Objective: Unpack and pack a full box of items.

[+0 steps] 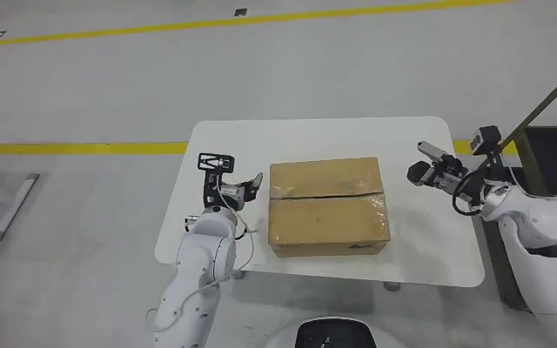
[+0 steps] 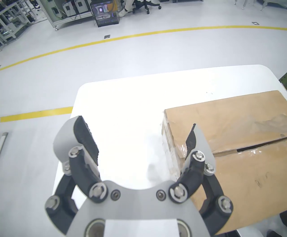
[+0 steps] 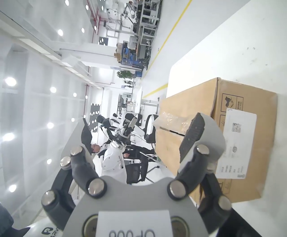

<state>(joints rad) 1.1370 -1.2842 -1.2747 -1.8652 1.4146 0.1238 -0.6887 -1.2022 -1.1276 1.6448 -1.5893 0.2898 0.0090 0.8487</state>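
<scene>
A white worktop (image 2: 125,96) spreads beneath the left end effector (image 2: 136,125); ahead of it, yellow lines (image 2: 134,35) cross the pale floor (image 2: 157,53), equipment racks (image 2: 67,11) farther off.

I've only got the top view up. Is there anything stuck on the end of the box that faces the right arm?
Observer: Yes. The right wrist view shows a white label on that end of the box.
Operator: Is the top sealed?
Observer: Not fully. The left wrist view shows a dark slit open along the top seam.
Operator: Left gripper holding anything?
Observer: No. The left gripper is open and empty, beside the box's other end.
</scene>
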